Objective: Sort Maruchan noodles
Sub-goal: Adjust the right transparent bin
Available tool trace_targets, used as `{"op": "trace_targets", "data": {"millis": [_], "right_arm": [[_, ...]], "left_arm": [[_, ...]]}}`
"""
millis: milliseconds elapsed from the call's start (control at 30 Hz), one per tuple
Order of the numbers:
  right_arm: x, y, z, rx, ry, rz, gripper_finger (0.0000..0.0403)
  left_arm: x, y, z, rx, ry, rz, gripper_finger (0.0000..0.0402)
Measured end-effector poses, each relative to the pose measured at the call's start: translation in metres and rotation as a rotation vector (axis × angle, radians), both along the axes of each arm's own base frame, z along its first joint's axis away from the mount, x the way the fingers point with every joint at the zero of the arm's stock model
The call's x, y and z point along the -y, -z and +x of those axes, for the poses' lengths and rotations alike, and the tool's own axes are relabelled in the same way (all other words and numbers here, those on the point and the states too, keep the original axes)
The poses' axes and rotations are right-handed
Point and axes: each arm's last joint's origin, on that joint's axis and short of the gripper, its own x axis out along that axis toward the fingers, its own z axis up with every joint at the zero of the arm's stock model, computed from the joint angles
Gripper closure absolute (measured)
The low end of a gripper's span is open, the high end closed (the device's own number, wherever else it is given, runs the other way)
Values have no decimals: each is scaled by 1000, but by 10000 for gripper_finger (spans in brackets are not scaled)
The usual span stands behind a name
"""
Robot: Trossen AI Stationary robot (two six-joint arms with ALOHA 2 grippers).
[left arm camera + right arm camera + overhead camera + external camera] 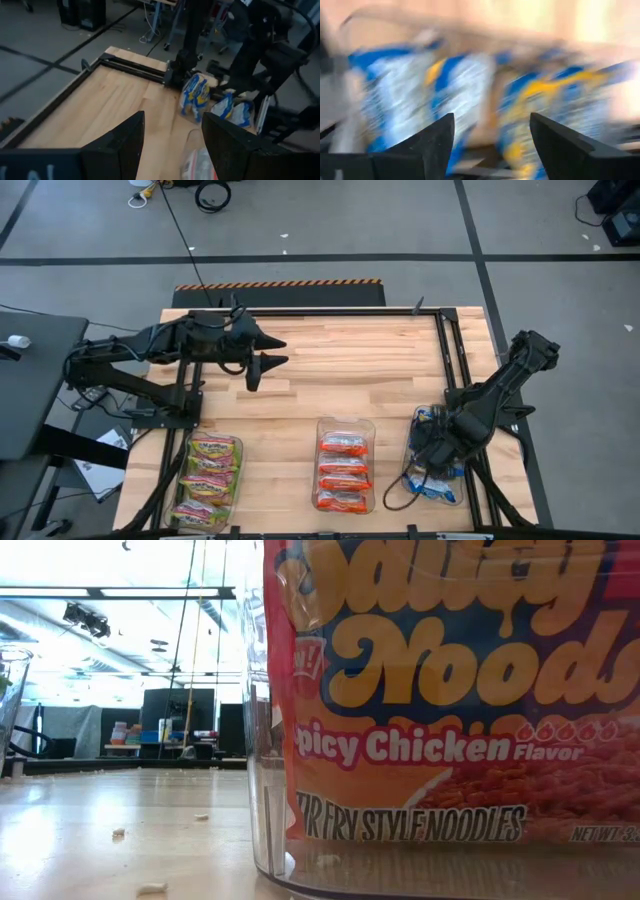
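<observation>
Pressed almost against the low camera, an orange packet (455,690) stands inside the middle bin (262,830); its label reads spicy chicken.

You have the sort close to done, by my judgement. Seen from above, three clear bins sit along the near edge of the table (330,370): green packets (208,478) in the left bin (238,442), orange packets (343,472) in the middle one, blue packets (438,483) in the right bin (414,420). No loose packet shows on the bare wood.

Your right gripper (432,448) hangs over the right bin. Its wrist view shows the fingers (432,137) spread apart with nothing between them and blue packets (470,95) just beyond, badly blurred. Whether those packets lie settled, I cannot tell.

Your left gripper (268,352) hovers over the far left of the table, fingers (122,142) apart and empty.

Surface: pale butcher-block wood with a dark frame, and a few crumbs (152,888) near the low camera. Room: grey floor, a hazard-striped strip (280,283) beyond the table, and cables.
</observation>
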Motion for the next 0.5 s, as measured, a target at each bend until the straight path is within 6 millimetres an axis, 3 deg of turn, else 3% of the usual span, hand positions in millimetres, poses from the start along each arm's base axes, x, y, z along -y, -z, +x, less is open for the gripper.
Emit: {"op": "trace_targets", "data": {"millis": [200, 333, 500], "right_arm": [[43, -18, -4, 17, 65, -291, 144], [70, -7, -19, 27, 115, -298, 155], [102, 20, -45, -38, 136, -352, 159]], "left_arm": [[2, -3, 5, 53, -7, -69, 200], [9, 5, 19, 30, 67, -103, 200], [22, 30, 60, -23, 114, -202, 200]]}}
